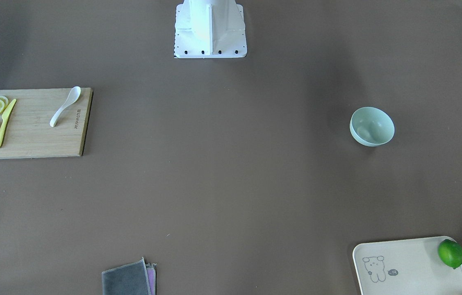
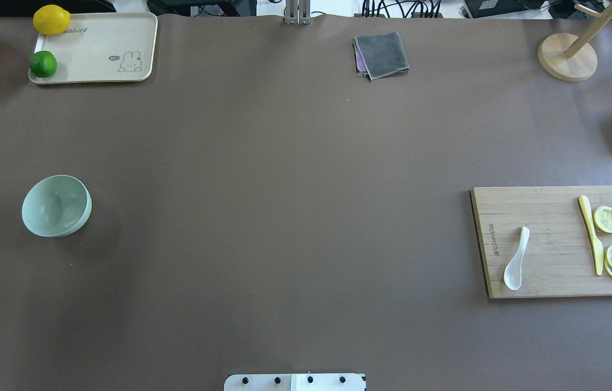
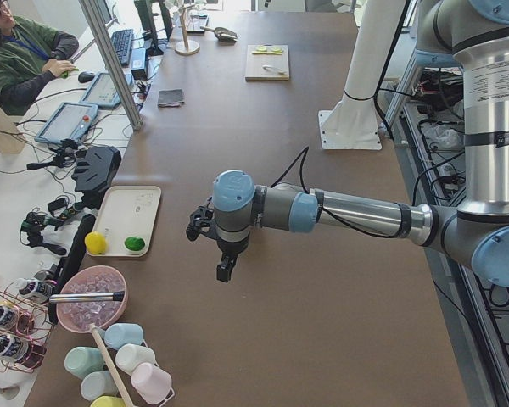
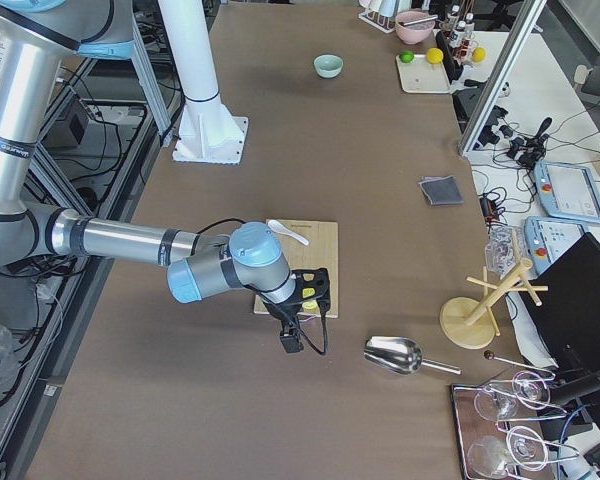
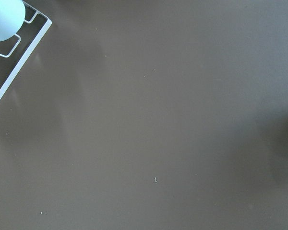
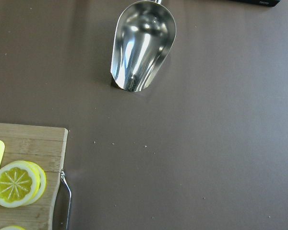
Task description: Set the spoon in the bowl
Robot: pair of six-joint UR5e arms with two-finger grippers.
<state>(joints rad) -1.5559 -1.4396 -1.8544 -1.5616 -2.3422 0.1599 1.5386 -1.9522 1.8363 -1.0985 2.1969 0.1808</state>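
Beyond the right tool, at the end of the board farther from it, lies the spoon. It is flat on the wood, with its scoop toward the robot's base and its handle pointing away. That tool hangs above the board's near end, where the knife and lemon slices lie. Its wrist view looks down on lemon slices, the board's corner and a steel scoop, which rests on the tabletop just past that end. Only a side view shows this tool, so I cannot tell whether its fingers are apart or together.

The bowl stands upright at the opposite side of the tabletop, well apart from the spoon and far beyond the right tool. The left tool hangs over bare tabletop on that side, with the tray and its lime off to one side of it. Whether this tool's fingers are apart or together cannot be told either.
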